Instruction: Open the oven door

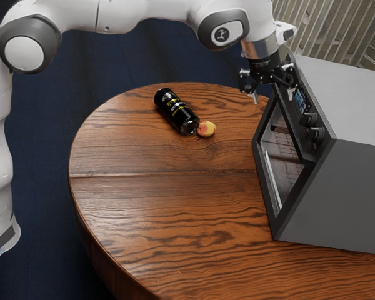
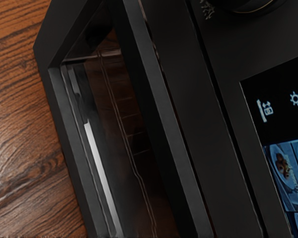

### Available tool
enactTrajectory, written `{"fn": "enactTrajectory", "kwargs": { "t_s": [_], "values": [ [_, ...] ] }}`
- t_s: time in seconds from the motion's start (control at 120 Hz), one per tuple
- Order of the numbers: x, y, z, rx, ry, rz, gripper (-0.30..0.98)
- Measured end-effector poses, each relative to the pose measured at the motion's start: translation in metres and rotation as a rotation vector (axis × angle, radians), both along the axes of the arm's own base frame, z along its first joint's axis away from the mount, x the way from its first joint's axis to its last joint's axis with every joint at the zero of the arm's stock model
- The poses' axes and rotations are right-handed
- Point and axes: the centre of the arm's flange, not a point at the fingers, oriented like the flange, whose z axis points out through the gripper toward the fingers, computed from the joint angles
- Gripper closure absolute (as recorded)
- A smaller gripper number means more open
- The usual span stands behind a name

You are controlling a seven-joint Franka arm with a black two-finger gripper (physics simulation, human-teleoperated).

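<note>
In the exterior view, the gripper (image 1: 273, 97) is open, its two fingertips wide apart at the top of the oven (image 1: 356, 181) front. Below it is the glass oven door (image 1: 281, 159) in a dark frame; I see no gap between door and oven body. Seen from the wrist, the door (image 2: 131, 119) runs slanted beside the control panel (image 2: 208, 94), with a rack behind the glass. Nothing is held between the fingers. Whether a fingertip touches the door's top edge, I cannot tell.
A black can (image 1: 176, 112) lies on its side on the round wooden table (image 1: 156, 181), with a small red-yellow fruit (image 1: 206, 129) by its end. Two knobs (image 1: 312, 126) and a lit display (image 1: 300, 100) stand out on the oven's panel near the hand.
</note>
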Motion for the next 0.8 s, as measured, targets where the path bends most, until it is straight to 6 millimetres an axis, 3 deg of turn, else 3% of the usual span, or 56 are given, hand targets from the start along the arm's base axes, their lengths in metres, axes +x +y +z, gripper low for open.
{"fn": "enactTrajectory", "kwargs": {
  "t_s": [0.167, 0.558, 0.8],
  "values": [
    [0.007, 0.003, -0.016, -0.007, 0.026, -0.007, 0.0],
    [0.016, 0.006, -0.033, -0.012, 0.047, -0.018, 0.0],
    [0.001, 0.008, -0.041, -0.021, 0.063, -0.006, 0.0]
  ]
}}
